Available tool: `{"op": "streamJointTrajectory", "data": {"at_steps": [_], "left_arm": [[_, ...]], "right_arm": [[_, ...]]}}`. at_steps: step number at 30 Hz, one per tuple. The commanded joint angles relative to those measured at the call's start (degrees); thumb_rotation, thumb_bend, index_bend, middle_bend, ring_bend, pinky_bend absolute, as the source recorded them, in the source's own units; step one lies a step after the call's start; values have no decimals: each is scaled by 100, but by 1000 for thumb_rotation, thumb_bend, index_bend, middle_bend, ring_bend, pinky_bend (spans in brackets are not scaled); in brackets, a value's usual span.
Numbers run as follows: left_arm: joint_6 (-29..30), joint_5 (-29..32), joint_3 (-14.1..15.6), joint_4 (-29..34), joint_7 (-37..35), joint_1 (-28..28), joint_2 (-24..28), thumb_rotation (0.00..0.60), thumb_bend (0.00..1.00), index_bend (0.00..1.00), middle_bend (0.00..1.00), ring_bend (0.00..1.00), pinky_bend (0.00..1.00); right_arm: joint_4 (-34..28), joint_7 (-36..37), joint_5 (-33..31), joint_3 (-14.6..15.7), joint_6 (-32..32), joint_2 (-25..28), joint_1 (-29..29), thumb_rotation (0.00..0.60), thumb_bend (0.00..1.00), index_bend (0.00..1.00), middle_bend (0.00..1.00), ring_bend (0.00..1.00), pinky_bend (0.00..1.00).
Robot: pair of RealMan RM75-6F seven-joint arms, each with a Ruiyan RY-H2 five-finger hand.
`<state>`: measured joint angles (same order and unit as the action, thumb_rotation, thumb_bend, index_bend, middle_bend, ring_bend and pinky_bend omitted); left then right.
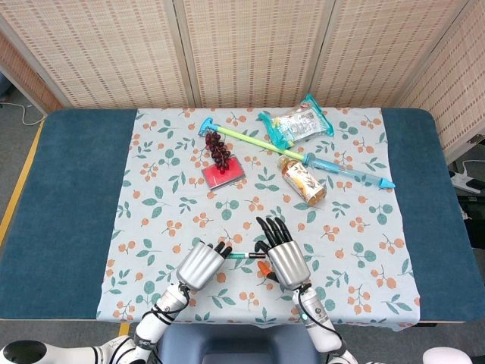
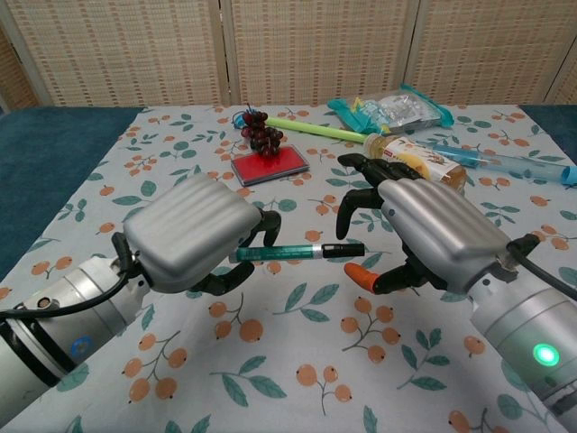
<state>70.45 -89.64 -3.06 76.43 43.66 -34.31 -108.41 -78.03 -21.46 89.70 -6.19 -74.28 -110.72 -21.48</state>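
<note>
Head view: left hand point(image 1: 198, 265) is curled around a green pen point(image 1: 241, 255) low on the floral cloth point(image 1: 151, 197); right hand point(image 1: 282, 256) sits just beside the tip, fingers spread, holding nothing. Farther back lie grapes point(image 1: 218, 149) on a red case point(image 1: 223, 174), a bottle point(image 1: 301, 180) and a snack bag point(image 1: 296, 125). Chest view: the pen point(image 2: 293, 253) is held level above the cloth, black cap toward the right hand's point(image 2: 424, 230) orange-tipped thumb, just apart. The bottle's point(image 2: 416, 161) label is too small to read.

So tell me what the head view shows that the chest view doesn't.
Only the head view takes in the whole table, blue margins included, and the long tool's far tip. The chest view shows more clearly the right hand's orange thumb tip just under the pen's black cap, apparently not touching. Both show the left hand holding the pen, plus grapes, bottle and snack bag.
</note>
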Motion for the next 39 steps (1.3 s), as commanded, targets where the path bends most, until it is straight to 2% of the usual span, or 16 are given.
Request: {"op": "streamJointTrajectory", "data": {"at_steps": [1, 14, 21, 30, 33, 39], "left_arm": [[0, -8, 5, 18, -4, 7, 9, 600, 436, 731, 866, 825, 1000], [-26, -7, 50, 194, -43, 66, 98, 600, 437, 723, 860, 824, 1000], [-69, -19, 85, 267, -24, 83, 120, 600, 434, 722, 858, 825, 1000], [-20, -118, 95, 327, -32, 98, 138, 600, 434, 720, 858, 825, 1000], [-19, -128, 95, 335, -27, 107, 147, 600, 435, 721, 859, 825, 1000], [-3, -134, 75, 349, -13, 126, 159, 600, 436, 734, 871, 825, 1000]], "right_arm": [[23, 18, -31, 1, 6, -35, -18, 600, 192, 479, 0, 0, 0], [41, 106, -14, 61, -82, -95, -50, 600, 242, 514, 25, 0, 0], [28, 134, -43, 64, -104, -102, -66, 600, 307, 527, 25, 0, 0], [-5, 94, -124, 83, -74, -84, -72, 600, 313, 533, 25, 0, 0], [-7, 71, -126, 83, -85, -88, -79, 600, 344, 564, 33, 0, 0], [-14, 108, -152, 58, -122, -107, -83, 600, 497, 700, 95, 0, 0]]}}
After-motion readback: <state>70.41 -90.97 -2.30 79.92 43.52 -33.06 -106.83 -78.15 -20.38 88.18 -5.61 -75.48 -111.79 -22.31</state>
